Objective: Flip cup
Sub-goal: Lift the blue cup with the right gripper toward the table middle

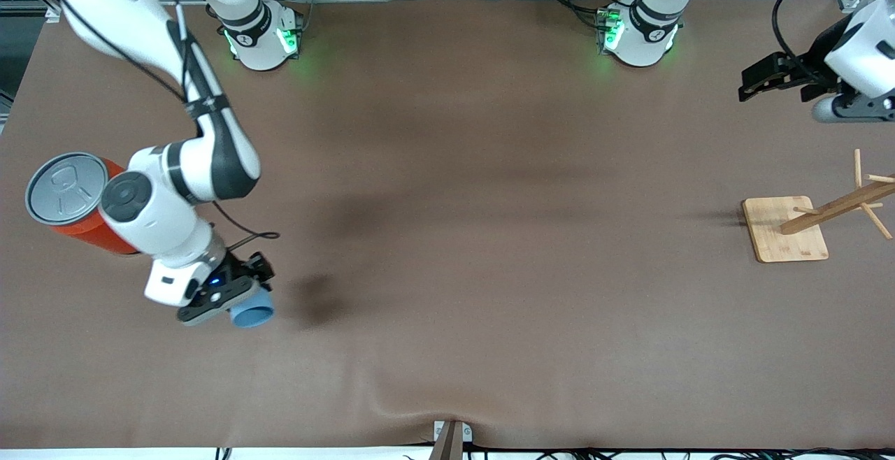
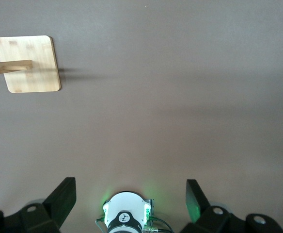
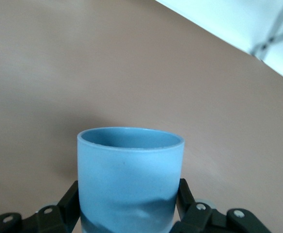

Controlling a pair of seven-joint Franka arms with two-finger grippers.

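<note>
The cup (image 1: 252,311) is a small light blue tumbler. My right gripper (image 1: 238,299) is shut on it and holds it tilted above the table, near the right arm's end. In the right wrist view the cup (image 3: 130,174) fills the space between the two black fingers (image 3: 69,204), which press on its sides, and its open rim points to the top of the picture. My left gripper (image 1: 759,82) is open and empty, held high over the table at the left arm's end, where it waits. Its spread fingers (image 2: 64,199) show in the left wrist view.
A large orange can (image 1: 70,201) with a grey pull-tab lid stands beside the right arm's wrist. A wooden rack on a square bamboo base (image 1: 783,229) stands at the left arm's end; it also shows in the left wrist view (image 2: 30,63). A brown mat (image 1: 489,236) covers the table.
</note>
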